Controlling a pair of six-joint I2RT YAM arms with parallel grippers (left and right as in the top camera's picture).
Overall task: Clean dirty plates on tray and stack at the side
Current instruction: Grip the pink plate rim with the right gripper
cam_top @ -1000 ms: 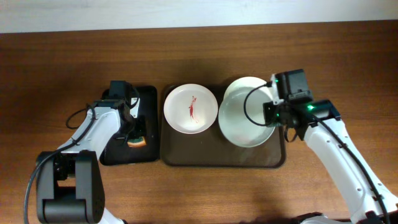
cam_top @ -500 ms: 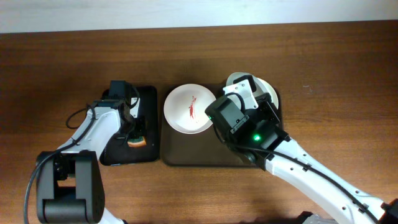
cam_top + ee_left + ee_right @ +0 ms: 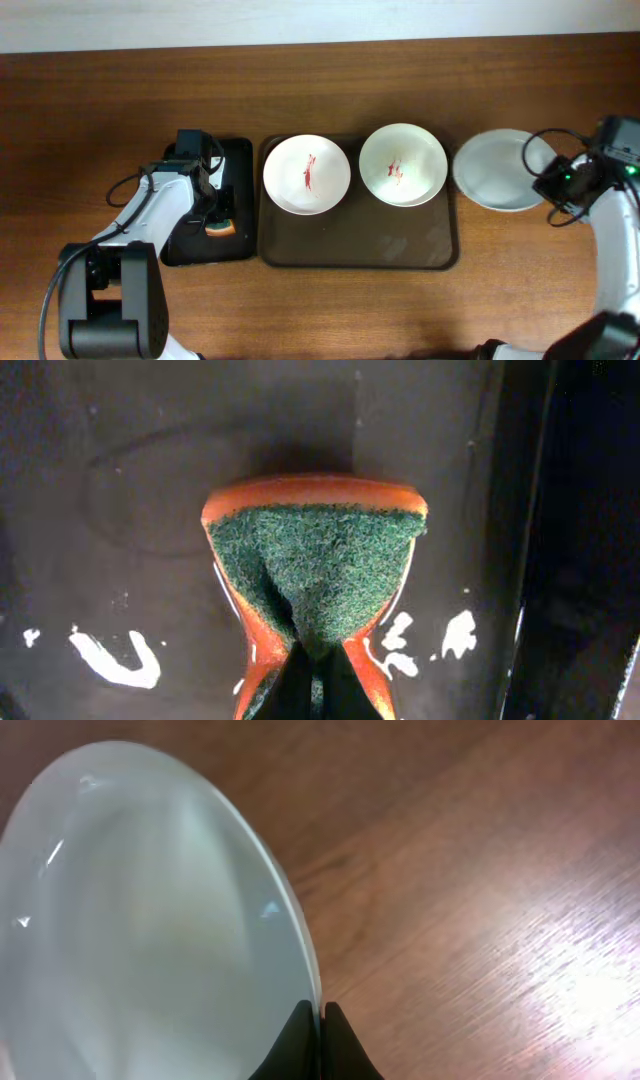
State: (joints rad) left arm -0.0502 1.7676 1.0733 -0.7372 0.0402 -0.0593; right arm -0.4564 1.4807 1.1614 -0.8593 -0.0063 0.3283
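Observation:
Two dirty plates lie on the brown tray (image 3: 360,242): one on the left (image 3: 307,174) and one on the right (image 3: 402,165), each with red smears at the centre. A third white plate (image 3: 495,170), with no smears showing, is off the tray to its right. My right gripper (image 3: 545,179) is shut on its right rim; the right wrist view shows the fingers (image 3: 320,1025) pinching the plate's (image 3: 150,920) edge. My left gripper (image 3: 215,214) is shut on an orange and green sponge (image 3: 222,229), which the left wrist view shows squeezed (image 3: 315,570).
The small glossy black tray (image 3: 185,245) lies left of the brown tray, under the sponge. Bare wooden table (image 3: 520,270) surrounds both trays.
My right gripper has carried the unsmeared plate off the tray's right side to the table right of it, uncovering the smeared plate beneath. The left arm has not moved.

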